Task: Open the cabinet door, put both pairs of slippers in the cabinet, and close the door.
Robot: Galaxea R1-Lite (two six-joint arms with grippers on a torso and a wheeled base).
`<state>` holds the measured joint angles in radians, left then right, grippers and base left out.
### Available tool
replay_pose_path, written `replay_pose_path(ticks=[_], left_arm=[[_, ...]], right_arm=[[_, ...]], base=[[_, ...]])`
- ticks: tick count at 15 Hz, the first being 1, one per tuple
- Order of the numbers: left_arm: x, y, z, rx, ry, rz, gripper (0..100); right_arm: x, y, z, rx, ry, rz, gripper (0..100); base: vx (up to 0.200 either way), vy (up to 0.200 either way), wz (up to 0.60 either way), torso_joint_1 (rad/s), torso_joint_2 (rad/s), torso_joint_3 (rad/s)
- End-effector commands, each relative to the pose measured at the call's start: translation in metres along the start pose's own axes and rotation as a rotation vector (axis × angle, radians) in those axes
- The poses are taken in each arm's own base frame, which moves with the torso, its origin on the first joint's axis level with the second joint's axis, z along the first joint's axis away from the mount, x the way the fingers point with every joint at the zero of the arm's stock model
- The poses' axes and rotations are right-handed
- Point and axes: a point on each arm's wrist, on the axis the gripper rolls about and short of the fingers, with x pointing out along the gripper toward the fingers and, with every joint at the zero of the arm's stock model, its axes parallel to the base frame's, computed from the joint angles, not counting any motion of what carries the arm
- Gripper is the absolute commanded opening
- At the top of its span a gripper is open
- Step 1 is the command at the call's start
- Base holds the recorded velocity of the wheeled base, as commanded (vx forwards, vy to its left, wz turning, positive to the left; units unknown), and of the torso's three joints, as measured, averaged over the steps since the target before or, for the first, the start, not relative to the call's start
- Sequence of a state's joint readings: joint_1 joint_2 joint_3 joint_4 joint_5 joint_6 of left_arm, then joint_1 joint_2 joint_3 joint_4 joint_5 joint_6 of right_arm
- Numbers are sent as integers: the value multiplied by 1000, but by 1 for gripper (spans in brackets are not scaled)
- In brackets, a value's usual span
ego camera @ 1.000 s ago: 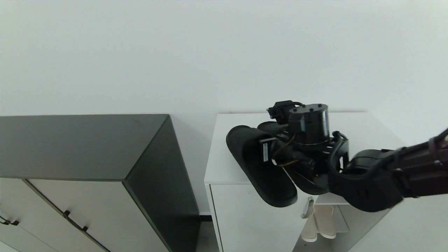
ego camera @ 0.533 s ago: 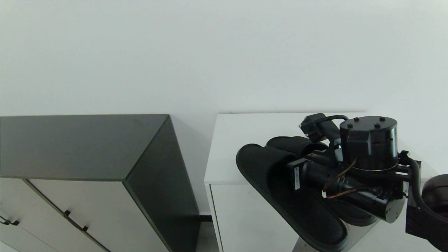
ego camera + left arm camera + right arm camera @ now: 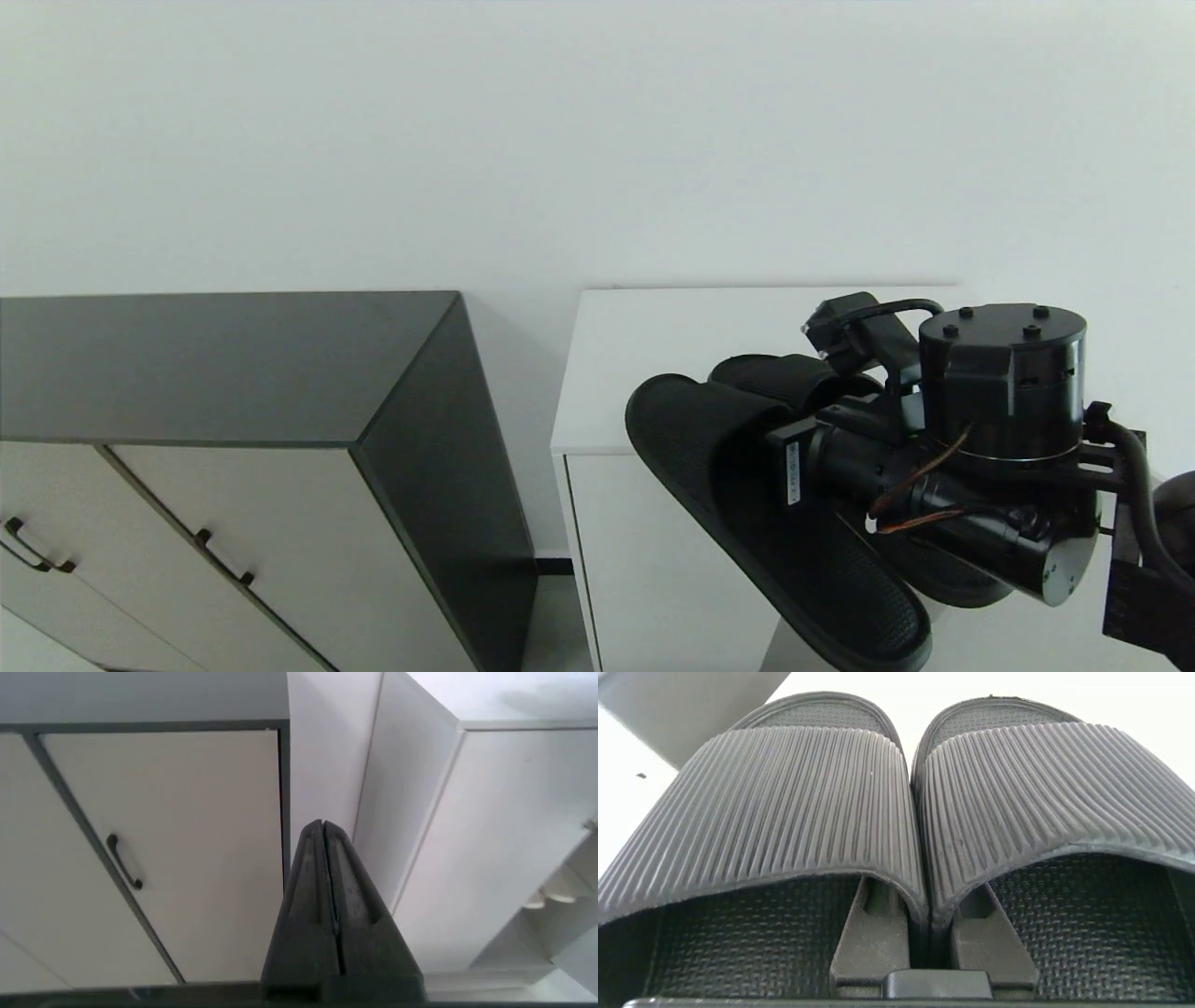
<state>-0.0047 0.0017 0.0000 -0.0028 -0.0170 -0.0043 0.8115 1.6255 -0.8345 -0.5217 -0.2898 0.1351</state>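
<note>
Right gripper [image 3: 931, 938] drops nearer, fingers pinching black slippers [image 3: 691, 439]; left gripper [image 3: 323, 826] fingers pressed together. Pale pair [image 3: 559, 897] looks shelved — black pair, door-closing left.

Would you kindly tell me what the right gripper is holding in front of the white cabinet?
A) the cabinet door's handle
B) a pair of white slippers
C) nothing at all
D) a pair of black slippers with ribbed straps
D: the right wrist view shows the right gripper with a finger inside each of the pair of black rubber slippers with ribbed straps, pinching their inner sides together.
</note>
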Motion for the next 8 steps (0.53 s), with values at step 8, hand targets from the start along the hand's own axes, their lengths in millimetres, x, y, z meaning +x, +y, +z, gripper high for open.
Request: replay_pose_path(ticks=[8], left_arm=[[0, 0, 0, 0, 0, 0, 0]], right_arm=[[-3, -1, 0, 0, -1, 0, 0]], base=[[-200, 0, 0, -1, 2, 8]])
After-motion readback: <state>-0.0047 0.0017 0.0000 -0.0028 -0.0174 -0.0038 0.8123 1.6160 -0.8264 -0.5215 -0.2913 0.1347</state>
